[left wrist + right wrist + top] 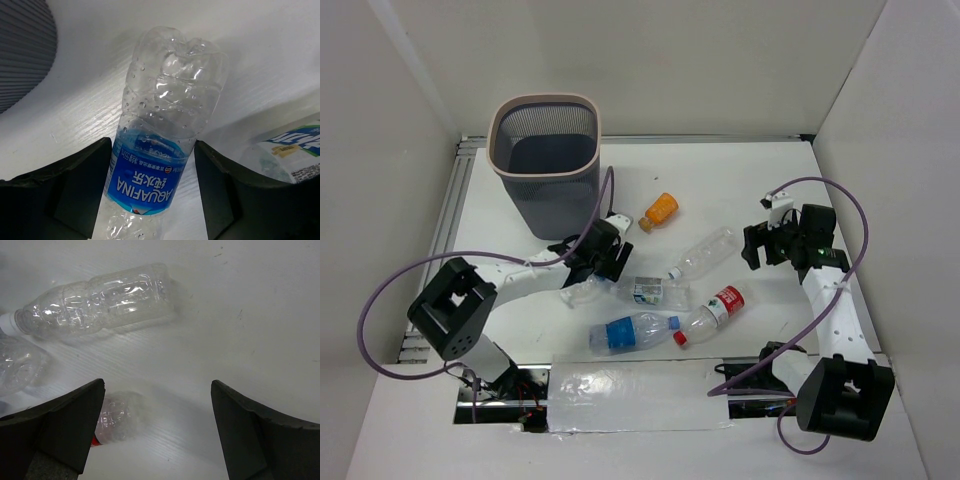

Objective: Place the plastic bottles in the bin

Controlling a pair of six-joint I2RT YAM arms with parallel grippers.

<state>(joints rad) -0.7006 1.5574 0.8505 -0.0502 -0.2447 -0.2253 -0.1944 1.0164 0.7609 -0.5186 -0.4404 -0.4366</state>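
Observation:
The dark mesh bin (545,165) with a pale rim stands at the back left; its wall shows in the left wrist view (22,45). My left gripper (605,250) is open, its fingers either side of a clear blue-labelled Aquafina bottle (170,90) lying on the table, with a gap at the right finger (220,190). An orange bottle (660,211), a white-capped clear bottle (704,252), a red-labelled bottle (712,313), a blue-labelled bottle (632,331) and another labelled bottle (650,291) lie mid-table. My right gripper (757,247) is open and empty above the table.
In the right wrist view the open gripper (157,385) hovers over bare white table, with the clear bottle (100,300) beyond it and the red-labelled bottle (112,417) by its left finger. White walls enclose the table. A clear sheet (640,395) lies at the near edge.

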